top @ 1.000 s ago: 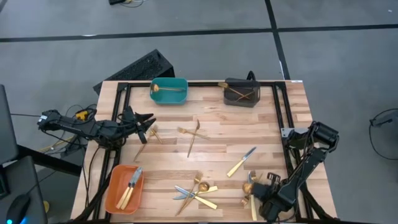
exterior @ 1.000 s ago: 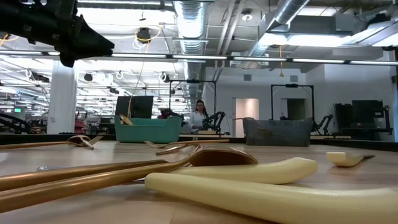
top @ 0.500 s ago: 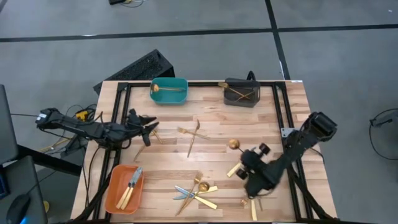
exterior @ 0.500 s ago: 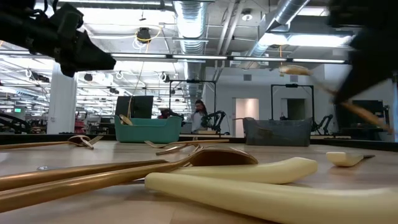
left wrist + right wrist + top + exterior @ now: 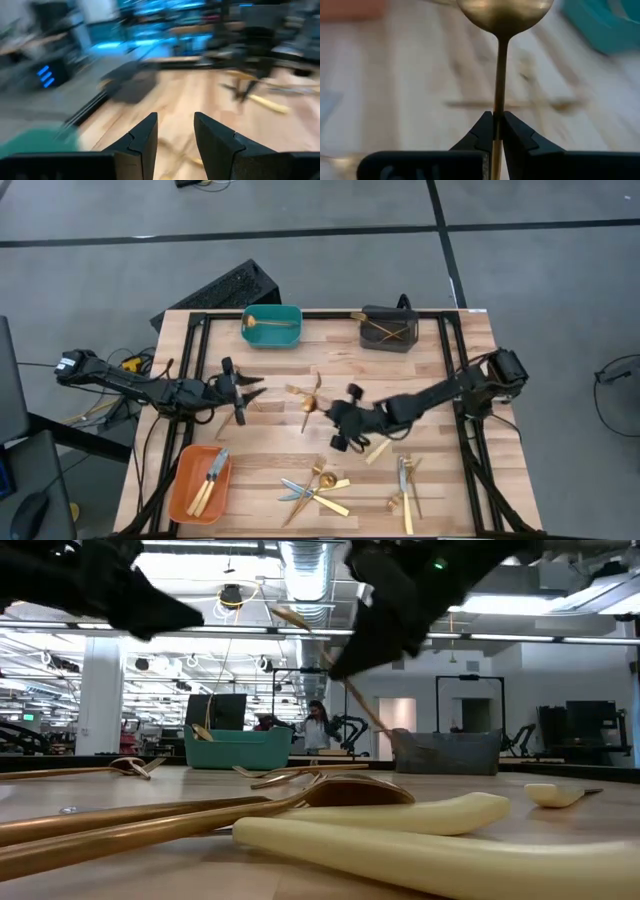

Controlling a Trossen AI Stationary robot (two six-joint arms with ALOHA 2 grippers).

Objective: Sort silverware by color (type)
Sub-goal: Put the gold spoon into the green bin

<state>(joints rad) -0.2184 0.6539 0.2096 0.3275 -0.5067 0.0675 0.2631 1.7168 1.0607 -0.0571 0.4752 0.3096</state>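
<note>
Clamping a gold spoon [image 5: 501,15] by its thin handle, the right gripper [image 5: 495,131] has swung from the counter's near right corner to mid-counter, just right of the loose forks [image 5: 308,395], so the spoon looks bound for the teal bin [image 5: 273,327], where one spoon already lies. The left gripper [image 5: 172,132], jaws part-open and empty, has edged toward those forks from the left. Other silverware lies scattered on the wooden counter [image 5: 430,370]; knives sit in the orange bin [image 5: 202,483]. Beyond is grey floor.
</note>
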